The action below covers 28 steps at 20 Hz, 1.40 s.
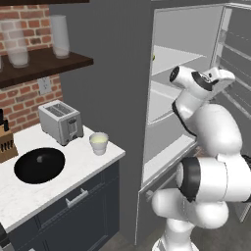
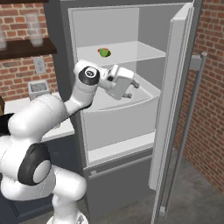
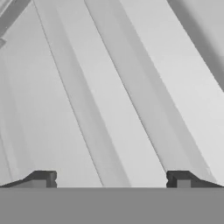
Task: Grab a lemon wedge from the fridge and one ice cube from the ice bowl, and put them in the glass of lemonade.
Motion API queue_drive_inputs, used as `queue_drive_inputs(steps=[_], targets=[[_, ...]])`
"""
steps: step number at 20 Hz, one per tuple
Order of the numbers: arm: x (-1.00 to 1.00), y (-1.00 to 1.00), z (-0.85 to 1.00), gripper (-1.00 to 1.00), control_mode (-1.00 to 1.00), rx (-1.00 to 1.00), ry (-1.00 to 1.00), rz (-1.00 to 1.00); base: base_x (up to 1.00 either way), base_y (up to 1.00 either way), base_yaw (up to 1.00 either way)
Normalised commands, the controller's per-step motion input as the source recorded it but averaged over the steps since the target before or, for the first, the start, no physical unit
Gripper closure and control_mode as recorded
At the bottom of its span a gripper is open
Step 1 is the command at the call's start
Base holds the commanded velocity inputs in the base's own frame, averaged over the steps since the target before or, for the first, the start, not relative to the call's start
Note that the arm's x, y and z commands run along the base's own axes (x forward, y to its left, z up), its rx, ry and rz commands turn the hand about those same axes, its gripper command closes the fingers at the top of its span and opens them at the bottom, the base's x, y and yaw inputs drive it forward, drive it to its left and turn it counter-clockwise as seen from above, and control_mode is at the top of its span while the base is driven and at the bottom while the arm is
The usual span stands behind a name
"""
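Right base view puts the tool (image 2: pixel 131 89) inside the open fridge (image 2: pixel 118 26), hanging over the curved white bin below the upper shelf (image 2: pixel 144 51), its fingers spread wide with nothing between them. The lemon wedge (image 2: pixel 104 52) sits further in, left of the middle of that upper shelf, well apart from the tool and above it. The likely trouble is height: the tool is below the shelf's front edge, so a straight reach upward could catch that edge, and a careless push could knock the small wedge against the back wall. The open door (image 2: pixel 175 100) stands close on the arm's right and could be clipped by a wide swing.

On the desk (image 1: pixel 88 166) in the left base view, the glass of lemonade (image 1: pixel 99 143) stands near the right edge beside the toaster (image 1: pixel 61 121), with the ice bowl (image 1: pixel 39 165) nearer the front; any ice in the black bowl is too small to make out. From that side the wedge is barely a speck at the fridge's edge. Hand view gives only slanted white panels, no wedge.
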Motion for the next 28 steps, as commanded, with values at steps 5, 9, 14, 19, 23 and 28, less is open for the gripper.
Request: queue_drive_inputs(steps=[5,9,14,19,23,28], targets=[[0.30,-0.93,-0.02,-1.00,-1.00,0.00,0.18,-0.28,0.00,0.00,0.00],[0.26,-0.97,-0.12,-1.00,-1.00,0.00,0.14,-0.26,0.00,0.00,0.00],[0.04,-1.00,-0.25,-1.00,-1.00,0.01,0.12,-0.26,0.00,0.00,0.00],[0.00,-1.00,-0.28,-1.00,-1.00,0.03,0.04,-0.24,0.00,0.00,0.00],[0.00,-1.00,-0.01,-1.00,-1.00,0.08,0.00,-0.16,0.00,0.00,0.00],[0.00,-1.00,0.04,-1.00,-1.00,0.10,0.00,-0.09,0.00,0.00,0.00]])
